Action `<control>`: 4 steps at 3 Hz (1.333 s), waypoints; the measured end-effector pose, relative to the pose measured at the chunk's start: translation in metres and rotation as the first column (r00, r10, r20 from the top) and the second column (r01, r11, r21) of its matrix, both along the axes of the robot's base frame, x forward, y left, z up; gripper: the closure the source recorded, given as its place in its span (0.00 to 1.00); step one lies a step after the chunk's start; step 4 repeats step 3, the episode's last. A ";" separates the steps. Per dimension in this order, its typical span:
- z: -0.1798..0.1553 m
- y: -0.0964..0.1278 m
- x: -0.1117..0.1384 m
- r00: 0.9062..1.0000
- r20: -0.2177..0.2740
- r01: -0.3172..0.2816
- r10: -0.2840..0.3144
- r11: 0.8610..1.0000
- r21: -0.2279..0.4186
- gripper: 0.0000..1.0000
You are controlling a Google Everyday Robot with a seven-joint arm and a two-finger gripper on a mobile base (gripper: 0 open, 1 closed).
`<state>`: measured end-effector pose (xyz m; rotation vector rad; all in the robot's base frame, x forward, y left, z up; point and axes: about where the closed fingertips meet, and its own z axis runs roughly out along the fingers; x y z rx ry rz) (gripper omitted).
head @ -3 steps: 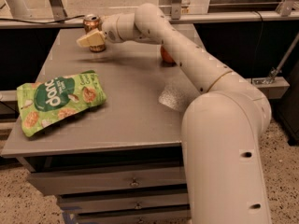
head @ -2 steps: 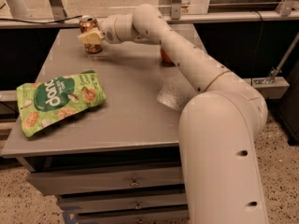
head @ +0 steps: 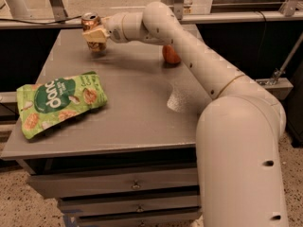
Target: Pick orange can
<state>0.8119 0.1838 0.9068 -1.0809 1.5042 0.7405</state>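
Observation:
The orange can point(head: 89, 21) stands upright near the far left corner of the grey table point(head: 132, 112), its silver top showing. My gripper point(head: 96, 36) reaches across the table from the right and sits at the can's middle. A pale finger point(head: 94, 34) covers the front of the can's body, and the jaws are closed on it. The can's lower part shows below the finger, right at the table top.
A red-orange apple point(head: 170, 55) sits on the table behind my forearm, partly hidden. A green snack bag point(head: 59, 100) lies flat at the front left. Drawers run below the table's front edge. A rail and cables lie beyond the far edge.
My gripper has moved a little right and in around the can, and its fingers now sit on the can's body. The bag and the apple have not moved.

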 end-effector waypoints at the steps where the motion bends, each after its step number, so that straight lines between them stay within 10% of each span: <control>1: 0.031 -0.019 -0.023 0.998 -0.015 -0.064 0.066 0.995 0.074 1.00; 4: 0.063 -0.032 -0.051 0.991 -0.070 -0.101 0.111 0.986 0.135 1.00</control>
